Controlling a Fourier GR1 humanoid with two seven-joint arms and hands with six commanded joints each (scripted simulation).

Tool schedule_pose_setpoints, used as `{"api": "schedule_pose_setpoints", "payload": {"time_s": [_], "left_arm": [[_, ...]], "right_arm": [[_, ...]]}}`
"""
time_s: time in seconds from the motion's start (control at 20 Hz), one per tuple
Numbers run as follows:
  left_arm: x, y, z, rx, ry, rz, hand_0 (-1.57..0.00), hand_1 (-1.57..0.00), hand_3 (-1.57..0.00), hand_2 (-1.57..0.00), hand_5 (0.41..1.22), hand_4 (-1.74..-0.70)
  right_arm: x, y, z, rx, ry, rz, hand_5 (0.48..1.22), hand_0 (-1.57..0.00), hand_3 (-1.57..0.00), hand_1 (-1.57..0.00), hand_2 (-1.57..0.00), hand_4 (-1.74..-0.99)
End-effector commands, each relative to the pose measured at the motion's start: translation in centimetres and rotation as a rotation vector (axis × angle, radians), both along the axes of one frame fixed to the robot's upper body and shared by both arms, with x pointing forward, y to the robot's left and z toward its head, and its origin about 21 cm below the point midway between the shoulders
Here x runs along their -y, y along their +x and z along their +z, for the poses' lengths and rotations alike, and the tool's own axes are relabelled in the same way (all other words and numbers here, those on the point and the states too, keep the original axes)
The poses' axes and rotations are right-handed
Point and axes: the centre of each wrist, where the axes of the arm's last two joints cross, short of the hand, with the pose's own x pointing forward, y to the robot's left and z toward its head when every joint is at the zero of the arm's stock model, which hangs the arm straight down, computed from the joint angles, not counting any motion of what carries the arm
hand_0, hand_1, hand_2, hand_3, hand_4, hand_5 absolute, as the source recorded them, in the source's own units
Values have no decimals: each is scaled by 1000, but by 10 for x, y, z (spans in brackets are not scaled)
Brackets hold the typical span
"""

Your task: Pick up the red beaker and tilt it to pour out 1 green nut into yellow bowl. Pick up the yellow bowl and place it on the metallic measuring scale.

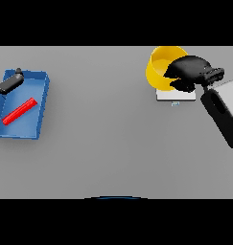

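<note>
head view: right hand [192, 71] has its fingers curled over the yellow bowl [162, 64], which is still held above the metallic measuring scale [175, 95]. placing looks nearly done; next, lower it and release cleanly. left hand [7, 82], fingers relaxed, idles far from the scale.

bowl [158, 64]: yellow, round, roughly upright with the opening facing up, the right hand's fingers curled over its rim
scale [175, 95]: flat, pale, directly under bowl and hand, mostly hidden
beaker [19, 111]: red, lying flat, far from that hand
</note>
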Motion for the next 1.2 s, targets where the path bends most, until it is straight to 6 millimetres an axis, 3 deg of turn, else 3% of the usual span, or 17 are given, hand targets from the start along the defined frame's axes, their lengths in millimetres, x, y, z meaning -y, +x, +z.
{"api": "schedule_pose_setpoints", "payload": {"time_s": [0.0,0.3,0.65,0.9,1.0,1.05,1.1,1.15], "left_arm": [[1,0,-1,-1,-3,-1,1,1,1,1,769,-833],[1,-1,-2,-10,6,3,1,1,1,1,759,-818],[1,4,1,-1,8,3,1,1,1,1,733,-796],[2,3,-2,-11,6,1,1,1,1,1,734,-806],[2,7,1,-8,7,-1,1,1,1,1,740,-811],[3,7,-1,-12,3,-6,1,1,1,1,745,-813],[3,9,0,-13,2,-1,1,1,1,1,745,-812],[5,8,-2,-12,3,-5,1,1,1,1,744,-812]], "right_arm": [[6,4,-5,4,1,-19,1221,-1571,-1181,-1571,-1571,-1720],[29,23,-29,-4,-10,-115,1221,-1571,-1254,-1571,-1571,-1722],[34,32,-57,-20,-5,-161,1221,-1571,-1482,-1518,-1563,-1727],[37,36,-67,-36,5,-174,1221,-1548,-1481,-1420,-1568,-1721],[37,36,-71,-57,13,-182,1221,-1536,-1165,-1411,-1569,-1728],[35,37,-72,-70,16,-189,1221,-1543,-1022,-1443,-1496,-1659],[38,36,-71,-74,20,-197,1134,-1525,-907,-1350,-1348,-1596],[37,38,-68,-79,20,-209,1053,-1219,-824,-1083,-1132,-1548]]}}
